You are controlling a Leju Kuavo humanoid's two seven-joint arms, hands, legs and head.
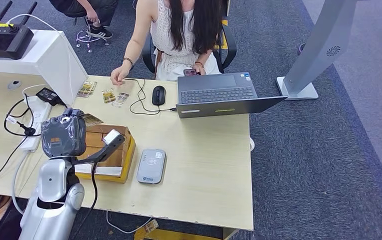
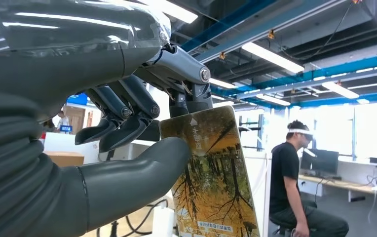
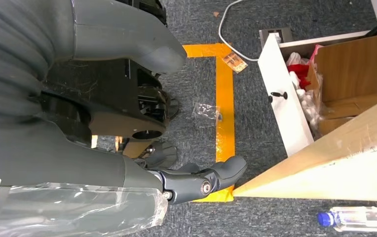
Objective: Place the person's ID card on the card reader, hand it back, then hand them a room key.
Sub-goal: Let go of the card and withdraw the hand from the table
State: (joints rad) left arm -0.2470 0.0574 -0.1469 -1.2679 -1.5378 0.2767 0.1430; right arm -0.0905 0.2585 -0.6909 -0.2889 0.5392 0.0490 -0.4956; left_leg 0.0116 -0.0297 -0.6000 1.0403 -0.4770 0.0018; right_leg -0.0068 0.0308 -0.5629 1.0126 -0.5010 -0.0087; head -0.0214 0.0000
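Left hand of mine pinches a forest-print card; next I should hand it to the woman.

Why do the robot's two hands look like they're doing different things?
The left hand is up over the desk, pinching a card with yellow trees; the right hand holds nothing. The left hand sits above the cardboard box, while the right hand hangs by the desk's edge, over the carpet. Both are grey, with clear plastic wrap.
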